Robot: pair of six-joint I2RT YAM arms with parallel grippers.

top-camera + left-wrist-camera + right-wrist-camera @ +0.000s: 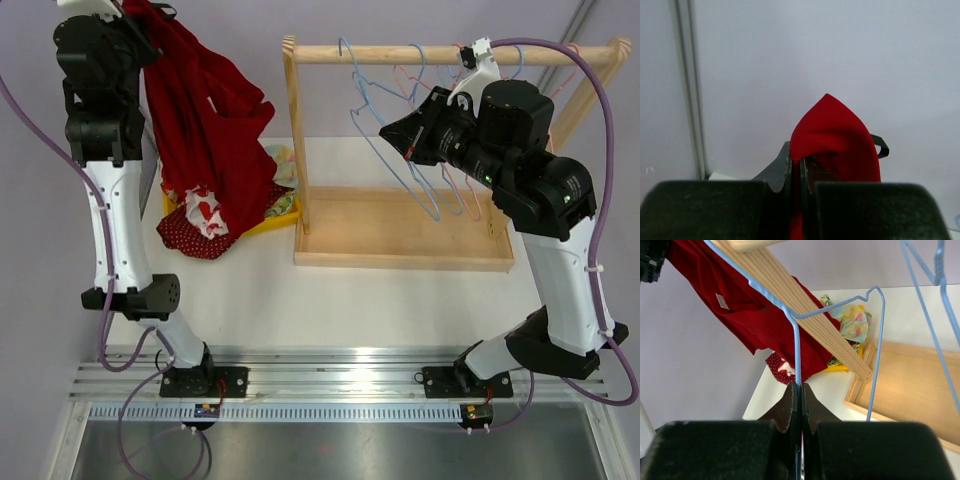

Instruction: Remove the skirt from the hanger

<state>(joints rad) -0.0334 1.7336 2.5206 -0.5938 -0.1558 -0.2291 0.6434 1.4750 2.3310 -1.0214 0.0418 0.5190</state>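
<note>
Well, the left jaws grip the skirt (220, 130), its top cut off; the right jaws clamp a blue hanger (796, 350).

No text, brand, number or sign can be read in any of the views. The only label-like thing is a small white rectangular tag (722, 301) sewn onto the red fabric skirt (750, 325), seen from the right wrist. It is too small and blurred to make out any print on it.
</note>
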